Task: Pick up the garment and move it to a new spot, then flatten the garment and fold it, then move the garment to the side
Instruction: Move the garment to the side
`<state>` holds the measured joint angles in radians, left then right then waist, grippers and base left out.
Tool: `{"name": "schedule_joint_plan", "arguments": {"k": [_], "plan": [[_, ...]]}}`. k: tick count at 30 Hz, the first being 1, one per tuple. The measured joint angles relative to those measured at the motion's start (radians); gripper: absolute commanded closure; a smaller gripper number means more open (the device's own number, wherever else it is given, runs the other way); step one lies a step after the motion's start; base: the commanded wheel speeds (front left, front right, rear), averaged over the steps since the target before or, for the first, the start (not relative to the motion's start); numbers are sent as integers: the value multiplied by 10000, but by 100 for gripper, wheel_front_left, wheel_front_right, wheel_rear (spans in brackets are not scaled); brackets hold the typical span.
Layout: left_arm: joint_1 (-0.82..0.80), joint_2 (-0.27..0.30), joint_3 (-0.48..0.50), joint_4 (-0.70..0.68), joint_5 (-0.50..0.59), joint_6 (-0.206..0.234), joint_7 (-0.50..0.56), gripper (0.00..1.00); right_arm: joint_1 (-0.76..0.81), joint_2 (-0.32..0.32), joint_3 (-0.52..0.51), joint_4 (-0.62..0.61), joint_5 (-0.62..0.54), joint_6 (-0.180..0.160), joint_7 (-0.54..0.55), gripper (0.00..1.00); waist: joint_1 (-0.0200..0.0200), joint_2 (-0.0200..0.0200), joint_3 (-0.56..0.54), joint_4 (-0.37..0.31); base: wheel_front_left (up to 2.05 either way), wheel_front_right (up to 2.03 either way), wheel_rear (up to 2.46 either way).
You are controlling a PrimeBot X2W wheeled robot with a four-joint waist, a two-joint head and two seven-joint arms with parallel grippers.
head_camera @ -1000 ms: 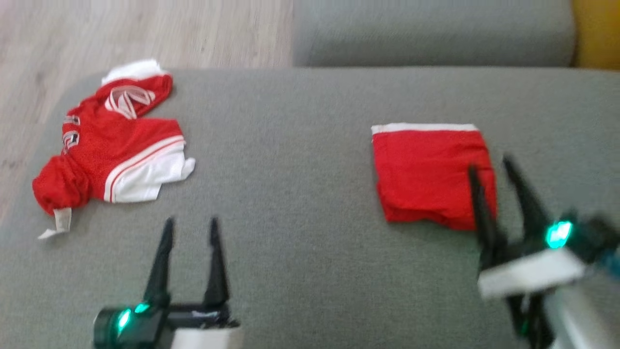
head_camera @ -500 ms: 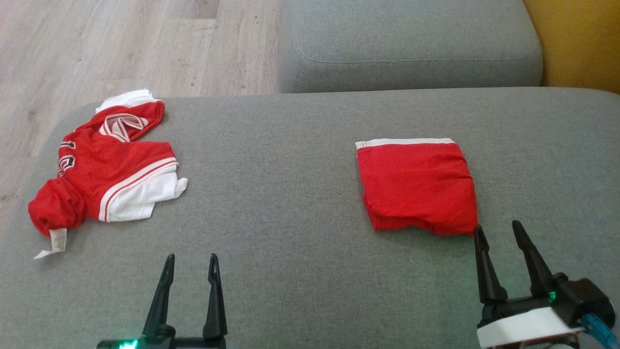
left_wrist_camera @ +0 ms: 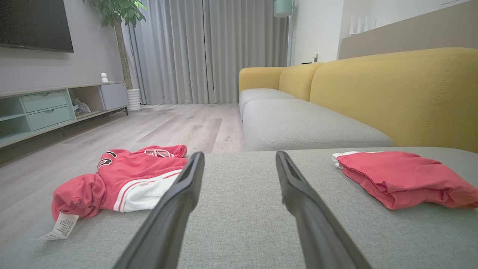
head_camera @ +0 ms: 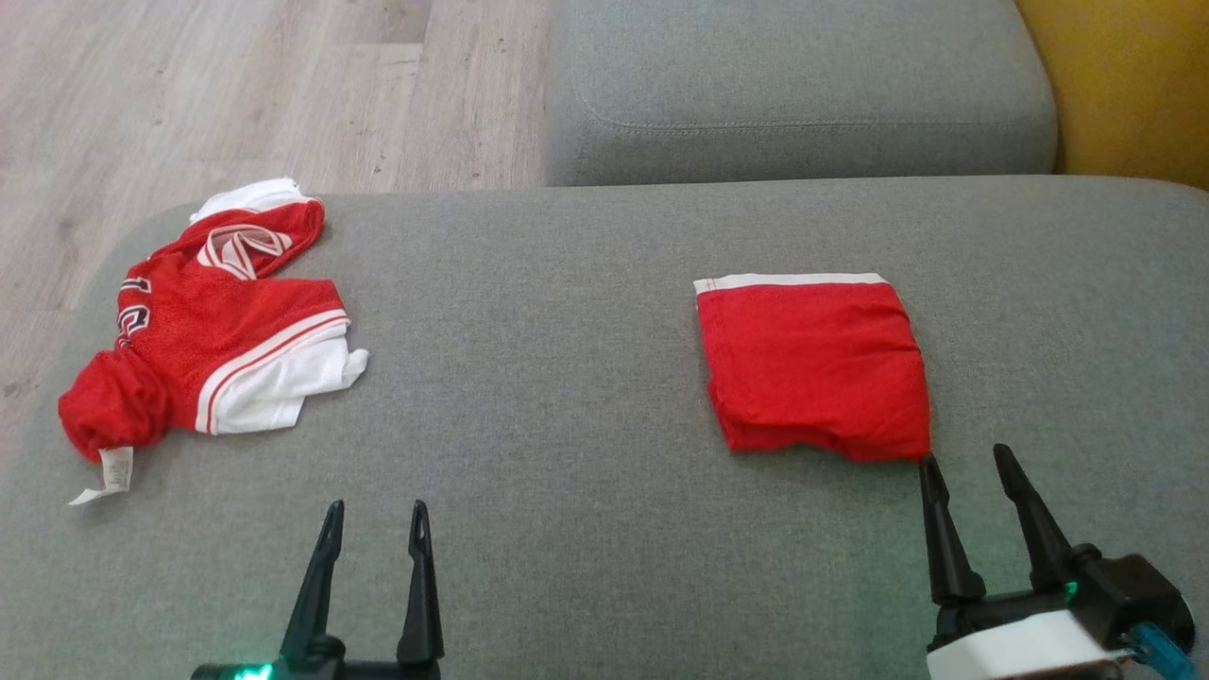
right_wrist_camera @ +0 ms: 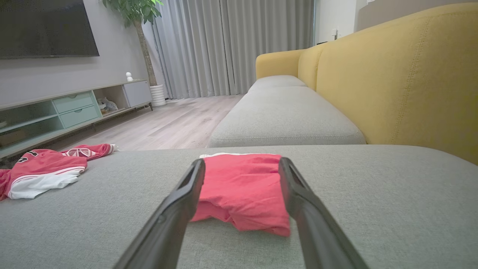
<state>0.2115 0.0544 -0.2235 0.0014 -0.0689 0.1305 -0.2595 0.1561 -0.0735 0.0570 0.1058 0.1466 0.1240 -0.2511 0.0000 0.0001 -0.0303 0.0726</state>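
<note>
- L gripper (head_camera: 375, 510): jaws wide apart, nothing between them. It hovered low over the near edge of the grey seat cushion (head_camera: 567, 444), fingers pointing away from the robot.
- R gripper (head_camera: 964, 455): jaws also wide apart and empty. Its inner fingertip sat at the near-right corner of the folded red garment (head_camera: 812, 364). Contact could not be confirmed from the head view. In the R wrist view the garment lay just beyond the tips, framed between the fingers.
- Folded red garment: on the cushion's right half, a squared-off stack with a white band along its far edge and a bulky near edge showing several layers. Judged folded and set aside.
- Red-and-white jersey (head_camera: 212, 321): crumpled at the cushion's far-left corner next to the wood floor (head_camera: 236, 85), well apart from both grippers. One sleeve was bunched into a ball, a care label (head_camera: 104, 477) trailed off it, and the white hem panel was twisted under. Judged the piece not yet handled.
- Handling, est.: both pieces are light, soft and limp, with no stiffness to lift by. The jersey fabric looked like mesh and may be a bit slick. It will drape and swing when raised.
- Grip pts, recommended: for the jersey, pinch at the collar/shoulder area or the striped hem, not the label and not the bunched sleeve. For the folded stack, bite through all layers at the thick near edge. A single-layer pinch would likely peel the fold open.
- Risk: the jersey sits close to the cushion edge, so a clumsy drag could tip it onto the floor.
</note>
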Motion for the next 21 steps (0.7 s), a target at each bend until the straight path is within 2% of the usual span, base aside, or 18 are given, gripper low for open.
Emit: {"name": "schedule_joint_plan", "arguments": {"k": [4,13,21], "plan": [[1,13,-6,33,228,-171,0,0,-6,4,8,2,6,0,0,0,0,0,-10,-51,0,0,0],[1,13,-52,54,382,-163,0,0,-7,-100,437,161,107,0,0,0,0,0,69,-92,0,0,0],[-243,13,-330,-295,610,-63,0,0,-561,-384,161,489,36,0,0,0,0,0,742,-28,0,0,0]]}}
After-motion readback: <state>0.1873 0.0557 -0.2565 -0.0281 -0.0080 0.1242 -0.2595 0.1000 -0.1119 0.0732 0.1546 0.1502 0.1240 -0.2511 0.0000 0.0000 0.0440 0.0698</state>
